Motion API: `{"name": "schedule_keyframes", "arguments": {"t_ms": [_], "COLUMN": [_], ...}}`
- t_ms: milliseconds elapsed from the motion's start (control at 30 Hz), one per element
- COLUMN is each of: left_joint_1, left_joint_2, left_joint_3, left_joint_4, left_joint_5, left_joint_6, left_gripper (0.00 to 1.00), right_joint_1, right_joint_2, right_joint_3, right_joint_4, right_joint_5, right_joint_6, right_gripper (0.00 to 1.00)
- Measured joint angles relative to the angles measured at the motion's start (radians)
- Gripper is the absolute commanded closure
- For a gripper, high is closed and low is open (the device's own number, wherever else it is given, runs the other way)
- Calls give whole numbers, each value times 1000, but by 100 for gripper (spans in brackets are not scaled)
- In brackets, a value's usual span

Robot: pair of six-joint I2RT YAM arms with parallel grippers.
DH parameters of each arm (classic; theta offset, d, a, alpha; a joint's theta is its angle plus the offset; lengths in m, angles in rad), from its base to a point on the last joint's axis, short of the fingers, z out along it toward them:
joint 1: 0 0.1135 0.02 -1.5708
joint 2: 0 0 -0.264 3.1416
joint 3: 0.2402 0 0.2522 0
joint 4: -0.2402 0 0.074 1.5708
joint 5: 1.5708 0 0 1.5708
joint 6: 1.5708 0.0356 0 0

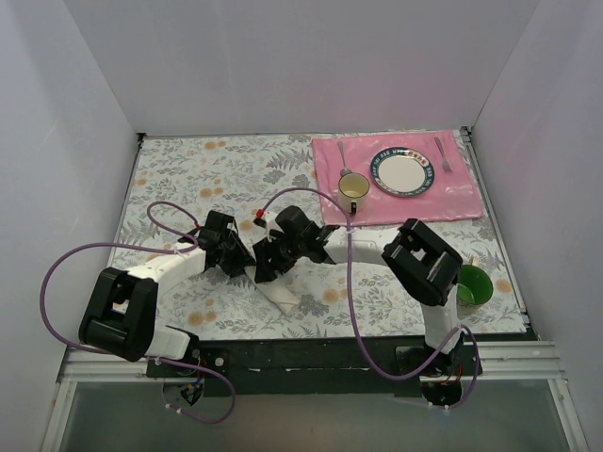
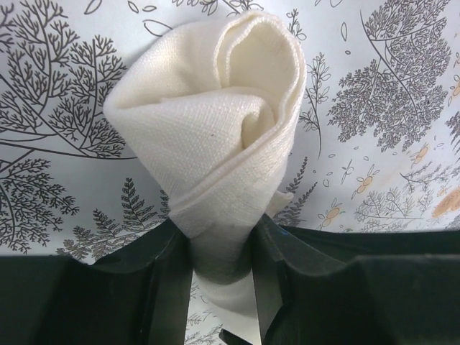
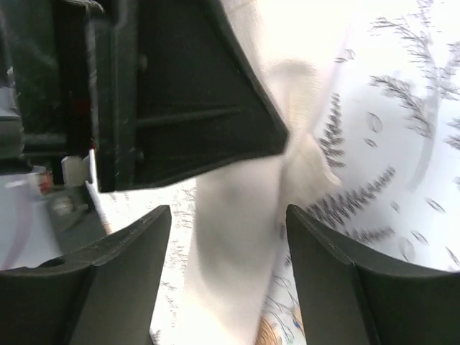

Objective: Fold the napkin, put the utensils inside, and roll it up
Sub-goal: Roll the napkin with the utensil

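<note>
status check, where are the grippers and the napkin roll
Left gripper jaws pinching the rolled off-white cloth napkin. Right gripper jaws open, straddling the roll, not gripping. Both grippers crowded close together over it.

From above, the left gripper and right gripper cover most of the napkin; only its near end shows. What the roll holds cannot be told. The right wrist view is blurred, the cloth a pale smear. The right arm hides part of the green cup.
</note>
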State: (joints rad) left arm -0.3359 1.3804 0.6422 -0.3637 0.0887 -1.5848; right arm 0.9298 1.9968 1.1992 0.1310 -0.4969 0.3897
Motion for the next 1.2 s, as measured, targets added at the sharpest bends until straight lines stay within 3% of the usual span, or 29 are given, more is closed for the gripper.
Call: {"name": "schedule_keyframes", "arguments": {"t_ms": [167, 367, 633, 1033, 1200], "left_joint_1": [0, 0, 0, 8, 12], "left_joint_2": [1, 1, 3, 8, 8], "left_joint_3": [7, 8, 8, 8, 8], "left_joint_4": [-14, -22, -23, -24, -25], "left_joint_5": [-2, -4, -2, 8, 13], "left_joint_6": [4, 4, 3, -8, -10], "left_gripper": [68, 68, 68, 68, 67], "right_joint_1": [96, 197, 268, 277, 278], "right_joint_2": [-87, -97, -58, 1, 8], "right_joint_3": [0, 18, 94, 132, 133], "right_joint_4": [-134, -170, -187, -193, -183], "right_joint_5": [352, 599, 703, 763, 764], "right_joint_6": [-119, -229, -281, -281, -272], "right_gripper": [23, 21, 20, 22, 27]}}
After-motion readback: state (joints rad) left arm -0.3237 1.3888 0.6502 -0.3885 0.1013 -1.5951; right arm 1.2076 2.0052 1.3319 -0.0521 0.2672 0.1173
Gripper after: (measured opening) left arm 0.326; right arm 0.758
